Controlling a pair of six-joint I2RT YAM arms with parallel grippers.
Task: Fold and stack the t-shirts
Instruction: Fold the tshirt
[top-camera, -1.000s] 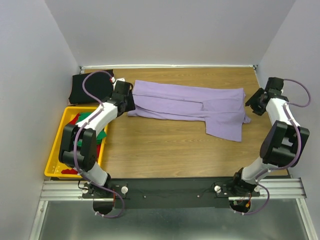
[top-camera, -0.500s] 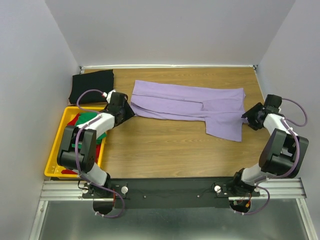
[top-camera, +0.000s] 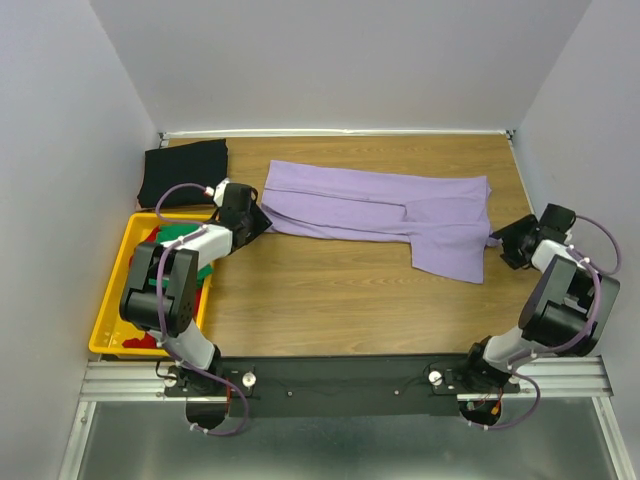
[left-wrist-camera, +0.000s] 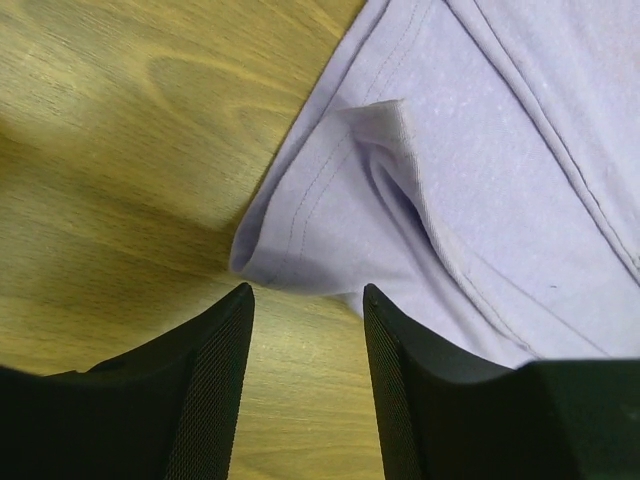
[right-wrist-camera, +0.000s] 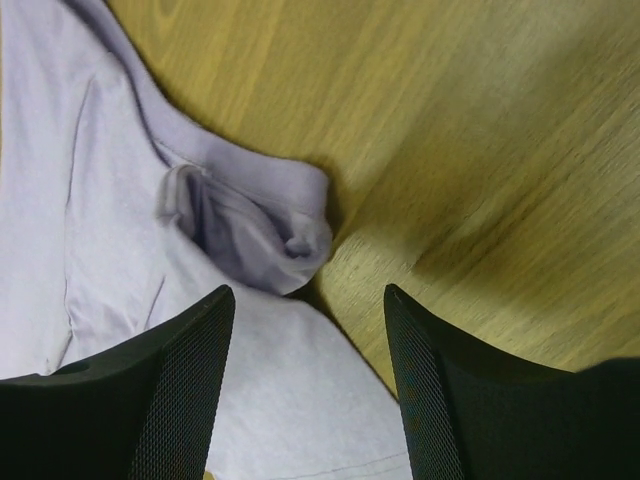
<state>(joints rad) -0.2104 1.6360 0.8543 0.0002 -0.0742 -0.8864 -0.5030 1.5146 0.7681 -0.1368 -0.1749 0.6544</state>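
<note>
The black shirt (top-camera: 183, 172) lies folded at ten o'clock, and a green shirt (top-camera: 180, 238) sits in the yellow crate (top-camera: 108, 318) at eight. The left claw (left-wrist-camera: 307, 292), fingers spread, sits at the nine-o'clock corner of the purple shirt (top-camera: 370, 205), which lies flat mid-table. The right claw (right-wrist-camera: 305, 292), likewise spread, frames its three-o'clock corner.

Soft, even light fills the top view, which is sharp throughout with only faint shadows. In the wrist views the left gripper (left-wrist-camera: 307, 292) and right gripper (right-wrist-camera: 307, 290) throw dark shadows on the table (left-wrist-camera: 100, 150), and the wood carries a mild sheen.
</note>
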